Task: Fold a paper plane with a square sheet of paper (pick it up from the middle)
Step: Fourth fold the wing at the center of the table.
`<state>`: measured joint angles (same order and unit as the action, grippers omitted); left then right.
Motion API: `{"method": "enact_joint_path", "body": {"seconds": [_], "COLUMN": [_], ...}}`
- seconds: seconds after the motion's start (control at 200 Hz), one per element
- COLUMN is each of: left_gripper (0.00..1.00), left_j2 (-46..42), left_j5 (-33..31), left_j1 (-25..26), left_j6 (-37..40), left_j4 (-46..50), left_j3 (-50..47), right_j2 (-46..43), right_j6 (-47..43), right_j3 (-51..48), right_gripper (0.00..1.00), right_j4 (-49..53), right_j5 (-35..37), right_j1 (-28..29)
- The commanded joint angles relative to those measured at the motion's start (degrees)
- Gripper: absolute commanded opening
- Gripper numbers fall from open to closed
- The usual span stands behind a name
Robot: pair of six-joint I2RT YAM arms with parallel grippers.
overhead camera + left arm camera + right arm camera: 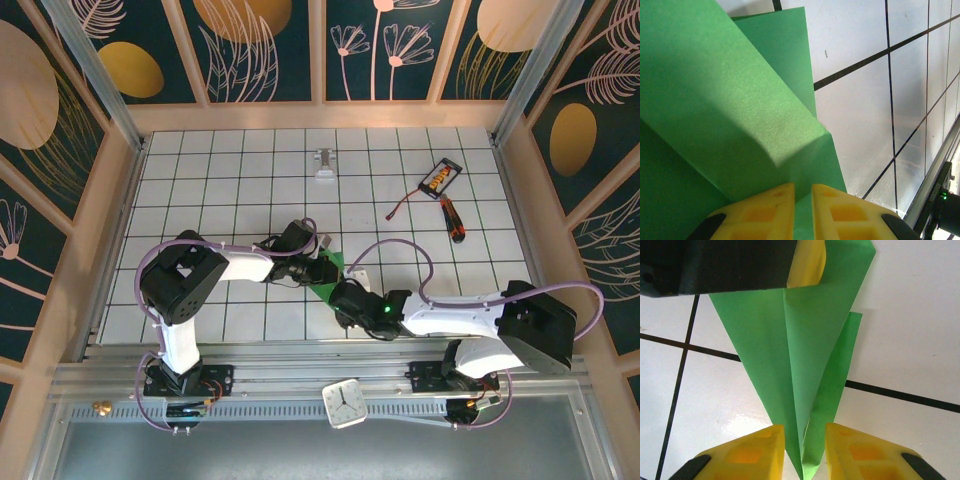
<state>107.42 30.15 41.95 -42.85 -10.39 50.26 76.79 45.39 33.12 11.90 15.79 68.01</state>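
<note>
Nearly folded into a paper plane (790, 365), last folds to go. Not pinched by left fingers (765, 212); can't tell for right fingers (750, 452).

The top camera hangs above and behind the arm bases (190, 380), looking down on the whole worktop (250, 160) out to its far edge. Both wrist cameras sit very close to the surface — one sights past the left end effector (802, 212), the other past the right end effector (805, 450). All three views share the paper plane (332, 272), by the worktop's near edge.
</note>
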Motion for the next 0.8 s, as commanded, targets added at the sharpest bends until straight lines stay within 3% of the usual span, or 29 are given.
{"method": "enact_joint_path", "body": {"seconds": [0.0,0.515,0.796], "left_gripper": [0.18,0.18,0.18], "left_j2": [2.14,2.41,2.24], "left_j5": [-3.96,-3.79,-3.79], "left_j1": [-0.25,-0.23,-0.33], "left_j6": [1.61,1.85,1.83], "left_j4": [5.1,5.21,4.95], "left_j3": [-0.51,-0.16,-0.49], "right_j2": [1.17,4.59,0.71], "right_j6": [1.12,-0.78,-0.33], "right_j3": [1.46,1.71,-3.39], "right_gripper": [0.27,0.13,0.03], "right_j4": [0.38,-3.27,-9.78], "right_j5": [2.06,0.56,-5.73], "right_j1": [0.58,-0.41,-2.96]}}
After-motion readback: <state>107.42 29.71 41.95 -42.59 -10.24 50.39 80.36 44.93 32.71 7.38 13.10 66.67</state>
